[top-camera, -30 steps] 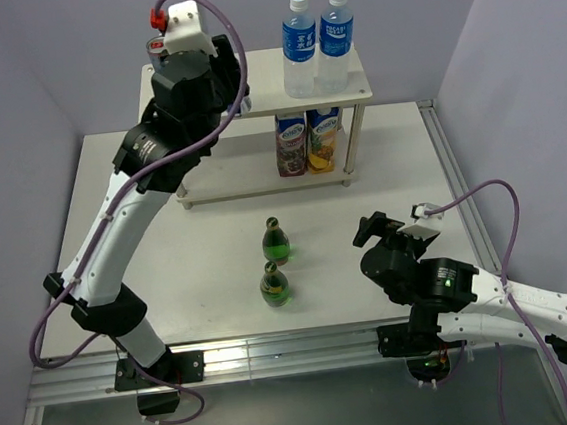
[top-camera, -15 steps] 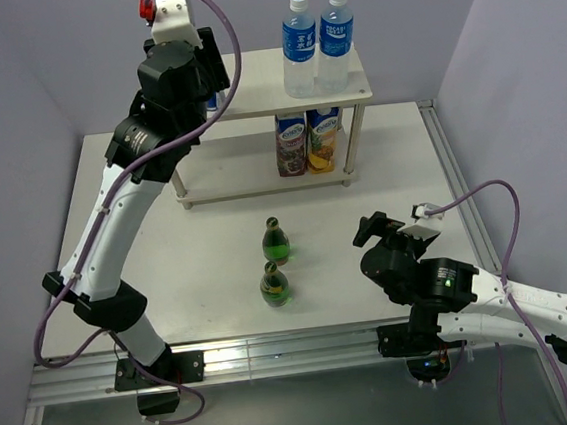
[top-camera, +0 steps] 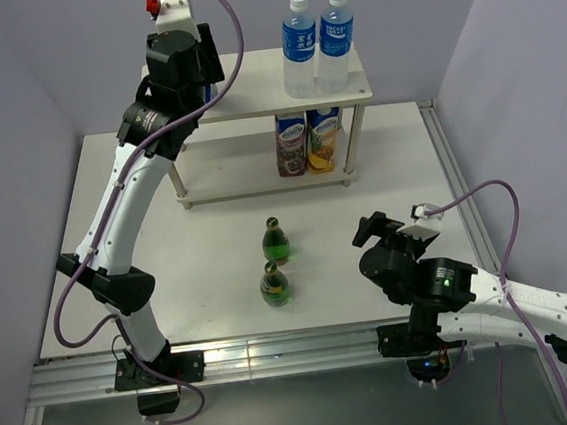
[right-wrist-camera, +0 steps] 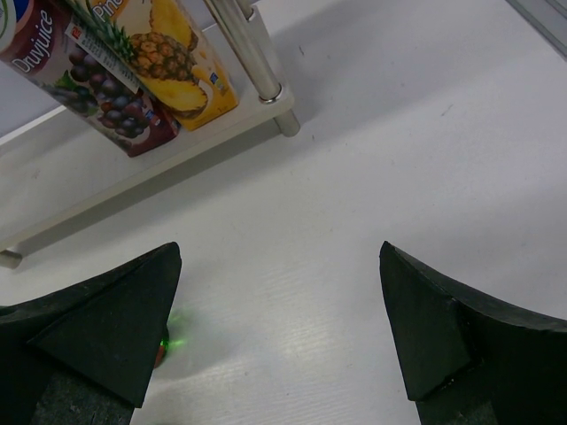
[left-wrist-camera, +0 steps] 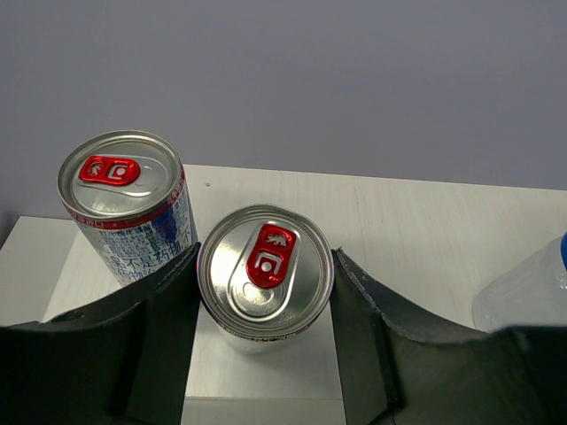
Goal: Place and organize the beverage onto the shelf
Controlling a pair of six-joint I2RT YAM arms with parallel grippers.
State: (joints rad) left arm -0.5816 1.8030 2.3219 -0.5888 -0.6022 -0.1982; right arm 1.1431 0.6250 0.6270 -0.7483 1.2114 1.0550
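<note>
At the upper left of the overhead frame, the left gripper (left-wrist-camera: 266, 261) clasps a can (left-wrist-camera: 264, 288) on the top tier of the shelf (top-camera: 250, 75), while two green bottles (top-camera: 275, 241) await the wide-open right gripper (right-wrist-camera: 280, 251).

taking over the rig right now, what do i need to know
Left gripper: shut on a can at the left end of the shelf top, beside a second can.
Right gripper: open, empty, low over the table.
Done: two water bottles on the top tier, two juice cartons on the lower tier.
Left: release the can, then shelve the two green bottles standing on the table.
</note>
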